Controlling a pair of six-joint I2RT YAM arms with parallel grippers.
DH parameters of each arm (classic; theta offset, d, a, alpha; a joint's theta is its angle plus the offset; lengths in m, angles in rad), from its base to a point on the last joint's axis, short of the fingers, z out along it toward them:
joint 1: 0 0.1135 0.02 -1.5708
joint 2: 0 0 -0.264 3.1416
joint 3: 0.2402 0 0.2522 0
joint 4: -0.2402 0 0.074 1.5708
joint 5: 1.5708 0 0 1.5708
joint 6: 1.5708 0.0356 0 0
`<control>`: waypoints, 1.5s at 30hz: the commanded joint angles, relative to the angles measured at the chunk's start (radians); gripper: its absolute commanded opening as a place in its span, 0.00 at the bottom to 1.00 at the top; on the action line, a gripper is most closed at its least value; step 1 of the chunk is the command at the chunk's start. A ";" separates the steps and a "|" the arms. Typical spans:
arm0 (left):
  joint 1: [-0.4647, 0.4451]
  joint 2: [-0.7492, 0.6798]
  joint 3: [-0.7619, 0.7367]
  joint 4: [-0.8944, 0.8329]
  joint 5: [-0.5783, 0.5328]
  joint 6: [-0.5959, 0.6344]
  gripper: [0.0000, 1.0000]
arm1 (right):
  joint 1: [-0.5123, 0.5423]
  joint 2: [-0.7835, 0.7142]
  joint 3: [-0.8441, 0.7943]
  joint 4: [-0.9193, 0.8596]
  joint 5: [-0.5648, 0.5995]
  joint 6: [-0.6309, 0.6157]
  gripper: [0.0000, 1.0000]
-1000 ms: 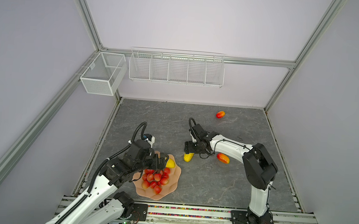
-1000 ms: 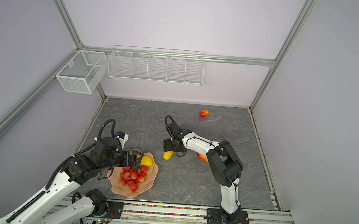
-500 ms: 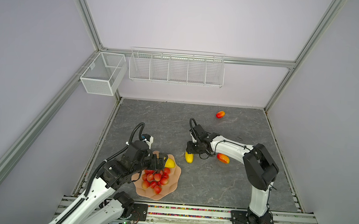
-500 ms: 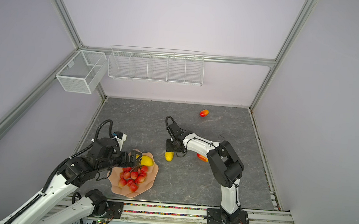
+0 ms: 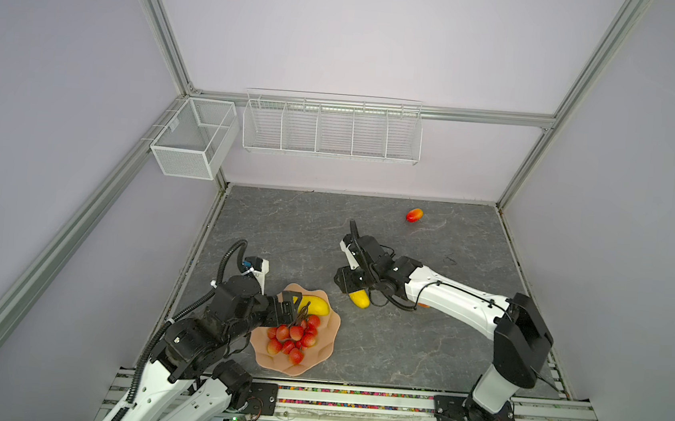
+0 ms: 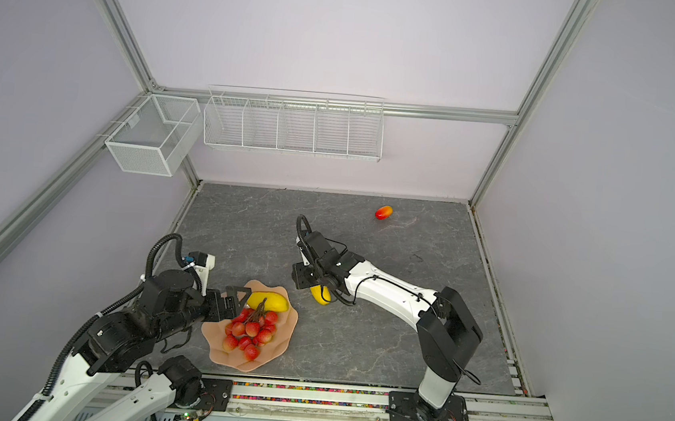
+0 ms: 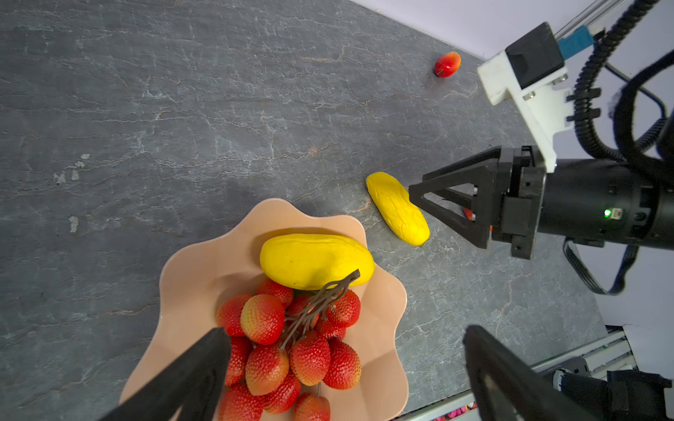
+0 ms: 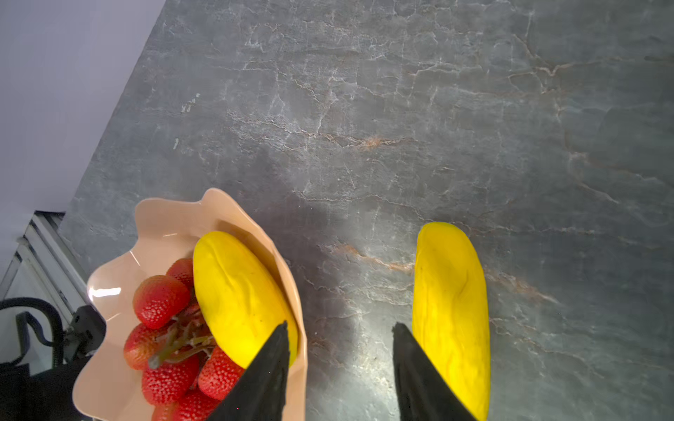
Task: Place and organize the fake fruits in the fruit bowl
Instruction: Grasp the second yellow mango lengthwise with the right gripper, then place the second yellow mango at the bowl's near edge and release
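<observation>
left gripper (image 7: 344,330): hangs over the left side of the fruit bowl (image 5: 333,328), jaws spread wide, nothing pinched.

inside the fruit bowl, middle: berry bunch (image 5: 293,337). probably light and floppy, best lifted by the stem. bumpy red berries, brown forked stem.

inside the fruit bowl, against the far rim: yellow fruit (image 5: 316,305), touching the berries. smooth, plump, oblong.

fruit bowl: peach-beige, shallow, wavy rim, set on the grey stone-look table (image 5: 284,232).

just right of the fruit bowl, clear of its rim: second yellow fruit (image 8: 450,310), flat on the table.
- probably light hollow plastic or foam, stiff, with skin likely slick.
- rounded, so likely to roll or squirt out of a pinch.
- best taken across the narrow middle, jaws square to its length, not at the tapered ends.
- long, bright yellow, faint creases along the skin.

right gripper (image 8: 340,325): raised above that fruit and to its left, jaws partly apart, only bare table between them. holds nothing. fruit outside one finger, touching or not, cannot tell which.

further right of the fruit bowl, under the right arm: sliver of a red-orange fruit (image 5: 423,305), mostly hidden.

well beyond the fruit bowl, far and to the right: other red-orange fruit (image 5: 414,215). small, egg-shaped, alone. likely light and quick to roll, so pinch across the belly.
</observation>
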 commanded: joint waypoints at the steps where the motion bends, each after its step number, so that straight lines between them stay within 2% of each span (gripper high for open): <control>1: 0.004 -0.020 0.016 -0.036 -0.008 -0.025 0.99 | 0.002 0.019 -0.039 -0.079 0.127 -0.055 0.65; 3: 0.004 -0.025 0.015 -0.032 -0.006 -0.023 0.99 | -0.004 0.024 -0.063 -0.090 0.177 -0.055 0.71; 5: 0.003 -0.021 0.017 -0.027 -0.002 -0.018 0.99 | -0.011 0.039 -0.055 -0.112 0.199 -0.055 0.71; 12: 0.004 0.023 0.012 0.002 0.017 -0.009 0.99 | -0.023 0.133 -0.019 -0.114 0.162 -0.060 0.69; 16: 0.004 0.022 0.010 0.010 0.020 -0.009 0.99 | -0.039 0.177 -0.025 -0.106 0.100 -0.054 0.62; 18: 0.004 0.024 0.011 0.008 0.016 -0.008 0.99 | -0.040 0.176 -0.037 -0.100 0.096 -0.046 0.46; 19: 0.004 0.024 0.009 0.008 0.016 -0.008 0.99 | -0.041 0.164 -0.049 -0.089 0.101 -0.041 0.42; 24: 0.004 0.021 0.011 0.007 0.017 -0.011 0.99 | -0.035 0.050 -0.088 -0.064 0.114 -0.051 0.38; 27: 0.004 0.016 0.031 -0.010 0.007 -0.009 0.99 | -0.008 -0.056 -0.119 -0.010 0.088 -0.108 0.38; 31: 0.004 0.009 0.091 -0.093 -0.035 -0.016 0.99 | 0.056 -0.161 -0.155 0.101 -0.060 -0.270 0.38; 34: 0.004 0.009 0.144 -0.183 -0.058 -0.045 0.99 | 0.113 -0.182 -0.151 0.142 -0.181 -0.389 0.38; 39: 0.004 -0.013 0.216 -0.292 -0.079 -0.109 0.99 | 0.171 -0.102 -0.080 0.127 -0.427 -0.527 0.38; 45: 0.004 -0.102 0.249 -0.375 -0.162 -0.132 0.99 | 0.258 0.035 0.066 -0.020 -0.570 -0.667 0.39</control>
